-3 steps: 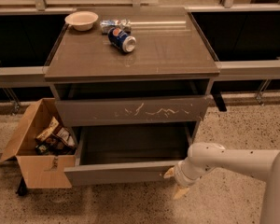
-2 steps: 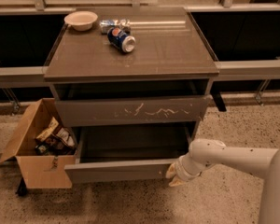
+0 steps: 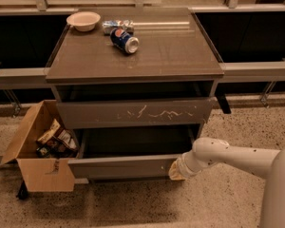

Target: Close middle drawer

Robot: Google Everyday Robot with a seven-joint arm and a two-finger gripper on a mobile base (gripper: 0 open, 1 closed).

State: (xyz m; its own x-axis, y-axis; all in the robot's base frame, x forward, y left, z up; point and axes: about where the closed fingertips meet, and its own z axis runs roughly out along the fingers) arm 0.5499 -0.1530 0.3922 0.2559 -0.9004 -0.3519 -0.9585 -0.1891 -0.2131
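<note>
The white arm's pale gripper (image 3: 177, 169) sits at the right end of the half-open, plain grey middle drawer (image 3: 118, 166), its grip impossible to make out.

The middle drawer (image 3: 118, 167) is wide, shallow and grey, its plain front bearing one tiny white speck. It stands pulled out, level, inside dark. The gripper (image 3: 176, 171) is at its front's right end.

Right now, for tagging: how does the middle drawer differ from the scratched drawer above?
The middle drawer has a smooth front with one white speck; the scratched drawer bears jagged white marks. The middle drawer is pulled out further than the scratched drawer. The gripper is at the middle drawer's right end, not the scratched drawer's. Both are grey.
</note>
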